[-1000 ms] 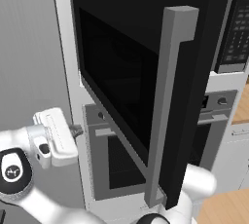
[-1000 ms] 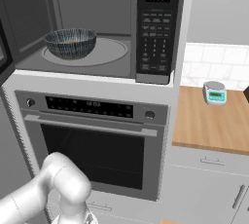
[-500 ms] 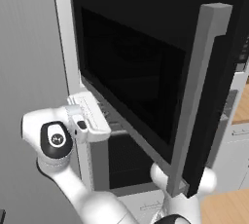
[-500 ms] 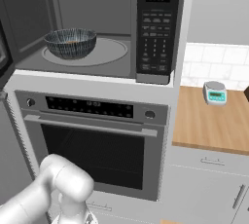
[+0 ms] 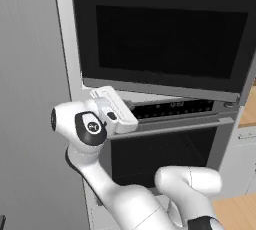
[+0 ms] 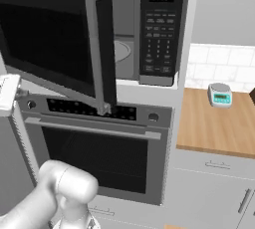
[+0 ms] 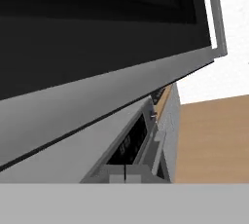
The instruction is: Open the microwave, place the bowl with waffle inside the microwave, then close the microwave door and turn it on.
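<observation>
- Black microwave door [image 6: 50, 44] hangs partly swung out, covering most of the microwave [image 6: 162, 29] cavity.
- Gripper [image 5: 114, 109] sits just under the door's bottom edge; can't tell if it's open or closed.
- Oven [image 6: 94, 148] directly below.
- Scale [image 6: 219, 94] on the counter [image 6: 214, 128], far right.

The white arm rises from the 5 o'clock corner of the left base view, bends at a rounded elbow low in the picture, then climbs toward 10 o'clock to a dark-capped wrist joint. From there the hand points toward 2 o'clock, ending in the gripper [image 5: 98, 93]. Its fingertips are hidden, so their spacing cannot be judged
</observation>
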